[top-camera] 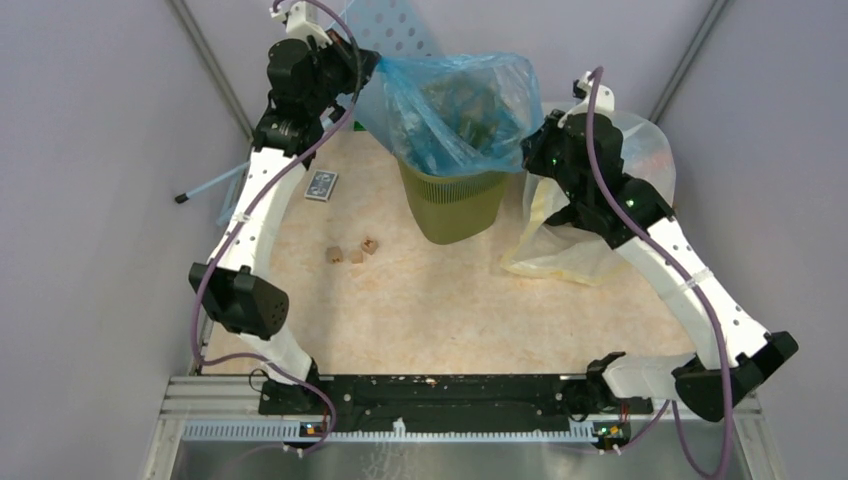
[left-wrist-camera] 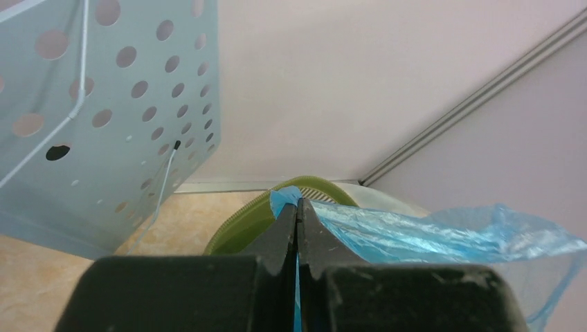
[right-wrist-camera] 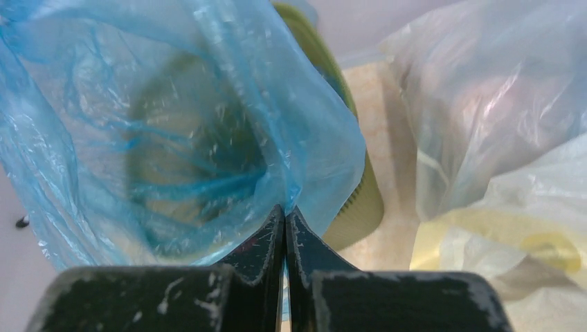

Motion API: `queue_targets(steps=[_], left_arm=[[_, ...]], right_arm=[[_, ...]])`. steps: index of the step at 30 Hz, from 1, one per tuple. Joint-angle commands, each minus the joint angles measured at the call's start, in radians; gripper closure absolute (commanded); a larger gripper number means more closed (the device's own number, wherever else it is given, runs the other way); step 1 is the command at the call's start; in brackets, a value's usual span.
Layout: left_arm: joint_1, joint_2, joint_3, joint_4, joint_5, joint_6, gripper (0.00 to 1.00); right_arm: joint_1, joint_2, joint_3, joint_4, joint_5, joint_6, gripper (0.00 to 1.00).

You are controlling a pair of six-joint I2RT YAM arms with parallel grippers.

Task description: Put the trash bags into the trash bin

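The light-blue trash bag [top-camera: 450,105] is stretched open over the olive-green trash bin [top-camera: 455,208], its lower part hanging inside the rim. My left gripper [top-camera: 368,70] is shut on the bag's left edge; the left wrist view shows blue film [left-wrist-camera: 443,232] pinched between the jaws above the bin's rim [left-wrist-camera: 242,225]. My right gripper [top-camera: 532,132] is shut on the bag's right edge; the right wrist view shows the bag [right-wrist-camera: 173,138] spread in front of the jaws, with the bin [right-wrist-camera: 360,200] behind it.
A large clear yellowish bag [top-camera: 600,215] lies right of the bin, close to my right arm. A perforated light-blue panel [top-camera: 395,25] leans at the back wall. A small dark card [top-camera: 321,185] and small brown blocks [top-camera: 350,252] lie left of the bin.
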Motion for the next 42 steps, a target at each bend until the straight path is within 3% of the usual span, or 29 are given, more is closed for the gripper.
queue_targets(steps=[1, 5, 11, 20, 30, 37, 42], left_arm=[[0.027, 0.070, 0.095, 0.028, 0.032, -0.024, 1.00], [0.043, 0.105, 0.110, 0.038, 0.068, -0.049, 1.00], [0.058, 0.063, 0.046, 0.045, 0.081, -0.026, 1.00], [0.084, -0.111, -0.248, 0.128, 0.126, -0.024, 1.00], [0.102, -0.216, -0.400, 0.149, 0.121, 0.007, 1.00], [0.148, -0.199, -0.464, 0.151, 0.120, 0.025, 1.00], [0.154, -0.178, -0.515, 0.226, 0.141, 0.019, 1.00]], right_arm=[[-0.044, 0.048, 0.102, 0.103, 0.036, -0.028, 1.00], [-0.063, 0.111, 0.178, 0.061, 0.018, -0.044, 1.00], [-0.065, 0.092, 0.133, 0.060, 0.006, -0.050, 1.00], [-0.064, -0.022, -0.034, 0.043, -0.130, -0.038, 1.00], [-0.064, -0.072, -0.162, 0.032, -0.196, -0.020, 1.00], [-0.064, -0.041, -0.232, 0.061, -0.130, -0.037, 1.00], [-0.066, 0.016, -0.194, 0.040, -0.033, -0.066, 0.98]])
